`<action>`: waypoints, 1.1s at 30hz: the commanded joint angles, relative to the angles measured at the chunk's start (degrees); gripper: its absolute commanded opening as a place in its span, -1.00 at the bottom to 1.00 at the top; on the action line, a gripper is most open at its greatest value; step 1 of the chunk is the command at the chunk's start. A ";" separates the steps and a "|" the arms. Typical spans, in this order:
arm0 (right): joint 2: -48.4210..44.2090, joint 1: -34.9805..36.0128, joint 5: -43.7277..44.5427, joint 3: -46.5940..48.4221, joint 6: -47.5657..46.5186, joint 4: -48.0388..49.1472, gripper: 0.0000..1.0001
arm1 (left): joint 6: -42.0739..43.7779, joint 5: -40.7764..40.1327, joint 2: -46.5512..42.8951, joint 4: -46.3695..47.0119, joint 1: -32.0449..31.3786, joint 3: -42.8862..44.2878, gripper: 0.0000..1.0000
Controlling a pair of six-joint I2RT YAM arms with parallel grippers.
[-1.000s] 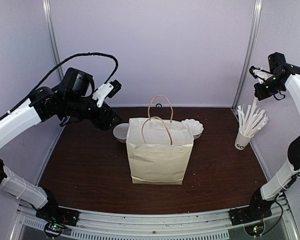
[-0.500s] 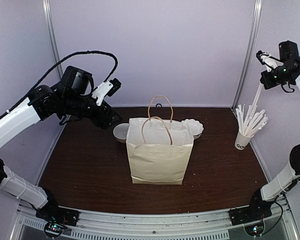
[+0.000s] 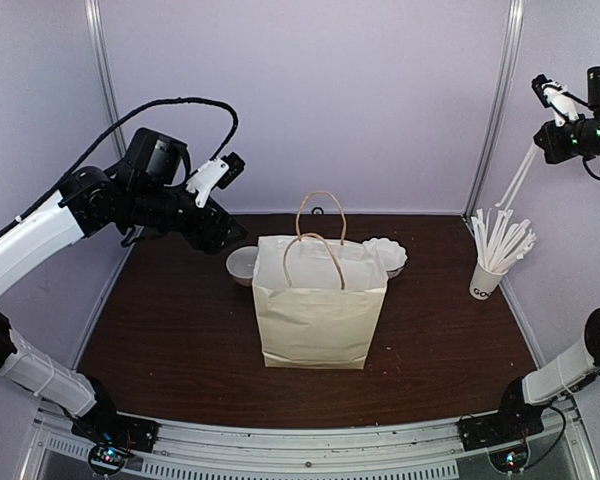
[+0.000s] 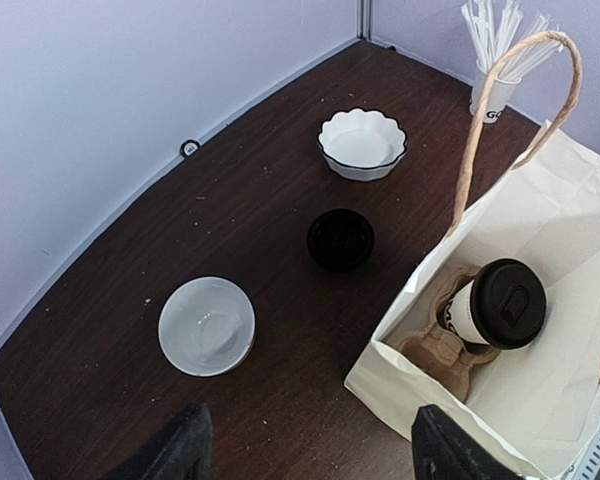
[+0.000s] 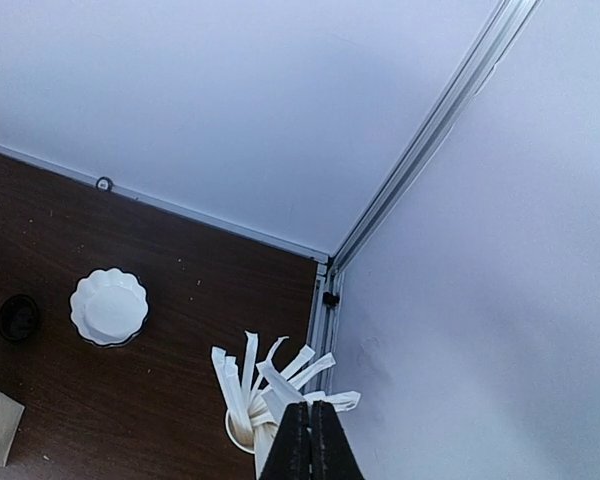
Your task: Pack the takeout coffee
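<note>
The lidded coffee cup [image 4: 495, 305] is seated inside the paper bag [image 4: 570, 220]. The left gripper [image 4: 315, 455] is spread open, the right gripper [image 5: 305, 440] clamped on two white sticks [image 3: 524, 172].

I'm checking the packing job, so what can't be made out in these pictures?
Top external: the white paper coffee cup with a black plastic lid is hidden inside the tan paper bag.
Left wrist: the cup's side lettering is mostly covered by the brown cardboard carrier.
Right wrist: the shut right gripper hides its grip on the two white wrapped sticks; the bag is cut off bottom left.
</note>
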 commanded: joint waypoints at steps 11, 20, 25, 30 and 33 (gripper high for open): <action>2.60 -0.38 6.44 -15.87 -2.05 7.50 -1.00 | 0.70 -0.38 -0.39 0.97 0.01 0.53 0.45; 7.30 -0.38 6.64 -19.16 -1.61 10.02 -1.00 | 0.46 -0.38 -0.46 0.99 -0.02 -0.13 0.45; 8.98 -0.47 6.36 -22.69 -0.64 11.87 -1.00 | 0.45 -0.38 -0.18 1.03 0.03 -0.13 0.45; 10.42 -0.47 7.25 -28.43 0.18 15.24 -1.00 | 0.55 -0.29 0.06 1.10 -0.01 -0.21 0.45; 11.40 -0.56 7.96 -30.77 0.28 16.26 -0.97 | 0.55 -0.31 0.03 1.12 -0.01 -0.43 0.45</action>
